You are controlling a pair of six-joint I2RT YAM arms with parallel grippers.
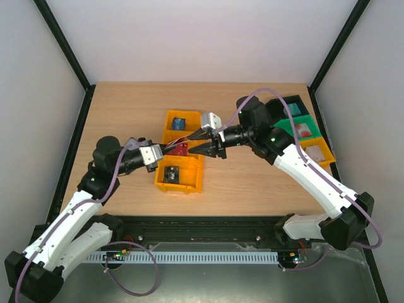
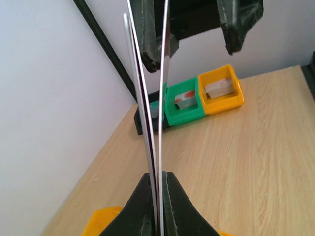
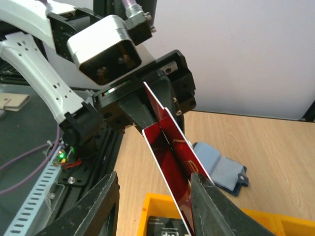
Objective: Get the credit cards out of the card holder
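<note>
On the left side, the left gripper was pressed fully together on the credit cards. It held these red cards by one short edge. They stood on edge and reached away from it toward the right arm. In the left wrist view at least two thin cards showed edge-on, fanned a little apart at their free ends.

Below this pair lay the yellow bin on the wooden table. A blue card was in its far compartment and a dark card in its near one.

More to the right, the right gripper stood partly open around the free end of the red cards. One finger was right against them and the other was clearly apart, so it did not clamp them.

The card holder lay open on the table just beyond the yellow bin, with its lighter blue inside up and its little tab pointing to the right in the right wrist view. No gripper touched it.

At the far right edge of the table stood a black bin, a green bin and an orange bin in a row.
</note>
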